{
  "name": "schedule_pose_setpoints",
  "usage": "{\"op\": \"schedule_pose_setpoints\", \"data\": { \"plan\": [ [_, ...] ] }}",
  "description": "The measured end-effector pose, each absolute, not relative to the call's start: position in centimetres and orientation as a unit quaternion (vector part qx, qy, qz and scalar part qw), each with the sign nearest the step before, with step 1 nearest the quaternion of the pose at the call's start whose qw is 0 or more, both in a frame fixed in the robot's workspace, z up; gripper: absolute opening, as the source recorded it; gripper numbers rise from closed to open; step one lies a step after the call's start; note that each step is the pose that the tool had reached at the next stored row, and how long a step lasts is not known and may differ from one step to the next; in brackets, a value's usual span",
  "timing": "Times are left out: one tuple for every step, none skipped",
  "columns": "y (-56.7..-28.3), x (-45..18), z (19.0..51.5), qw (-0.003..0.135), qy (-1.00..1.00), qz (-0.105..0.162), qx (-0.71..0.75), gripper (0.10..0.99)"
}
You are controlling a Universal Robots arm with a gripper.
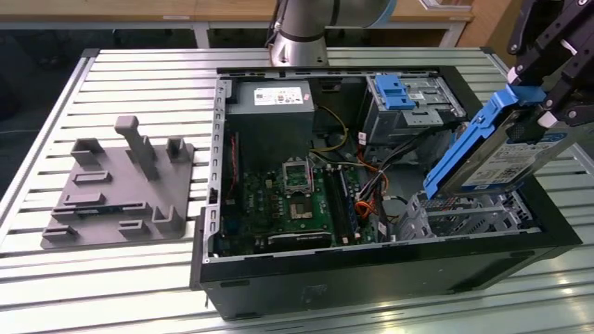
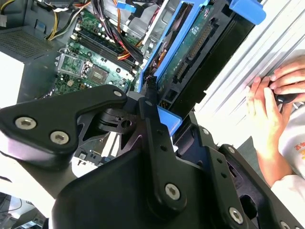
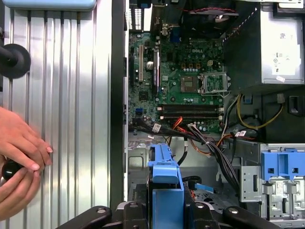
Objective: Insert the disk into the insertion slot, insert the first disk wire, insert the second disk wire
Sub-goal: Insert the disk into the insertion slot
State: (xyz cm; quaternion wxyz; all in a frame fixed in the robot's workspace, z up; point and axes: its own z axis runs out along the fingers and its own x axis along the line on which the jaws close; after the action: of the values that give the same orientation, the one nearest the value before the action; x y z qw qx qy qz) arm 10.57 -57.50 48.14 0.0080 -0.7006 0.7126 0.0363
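Slatted metal counter [image 1: 139, 76] carries open computer case [image 1: 390, 268] | claw [image 1: 543, 104] grasping disk [image 1: 501, 163], tilted | lower end at insertion slot [image 1: 464, 217] | person's hands [image 3: 19, 157] beside case

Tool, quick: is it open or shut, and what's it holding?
Tool: shut on the disk, tilted above the insertion slot.

Silver hard drive [image 1: 508, 161] with white label, blue carrier, steeply tilted, lower end just over perforated silver drive cage [image 1: 464, 213]
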Motion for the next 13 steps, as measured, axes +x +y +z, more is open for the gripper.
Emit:
{"op": "schedule_pose_setpoints", "data": {
  "plan": [
    [-57.5, 10.6, 48.1, 0.008, 0.713, 0.036, -0.701, 0.365],
    [-57.5, 10.6, 48.1, 0.008, 0.713, 0.036, -0.701, 0.365],
    [-57.5, 10.7, 48.1, 0.008, 0.713, 0.036, -0.701, 0.365],
    [-57.5, 10.7, 48.1, 0.008, 0.713, 0.036, -0.701, 0.365],
    [-57.5, 10.8, 48.1, 0.008, 0.713, 0.036, -0.701, 0.365],
    [-57.5, 11.0, 48.1, 0.008, 0.713, 0.036, -0.701, 0.365],
    [-57.5, 11.1, 48.1, 0.008, 0.713, 0.036, -0.701, 0.365],
    [-57.5, 11.3, 48.1, 0.008, 0.713, 0.036, -0.701, 0.365],
    [-57.5, 11.4, 48.1, 0.008, 0.713, 0.036, -0.701, 0.365],
    [-57.5, 11.6, 48.1, 0.008, 0.713, 0.036, -0.701, 0.365],
    [-57.5, 11.7, 48.1, 0.008, 0.713, 0.036, -0.701, 0.365],
    [-57.5, 11.8, 48.1, 0.008, 0.713, 0.036, -0.701, 0.365],
    [-57.5, 11.8, 48.1, 0.008, 0.713, 0.036, -0.701, 0.365]
  ]
}}
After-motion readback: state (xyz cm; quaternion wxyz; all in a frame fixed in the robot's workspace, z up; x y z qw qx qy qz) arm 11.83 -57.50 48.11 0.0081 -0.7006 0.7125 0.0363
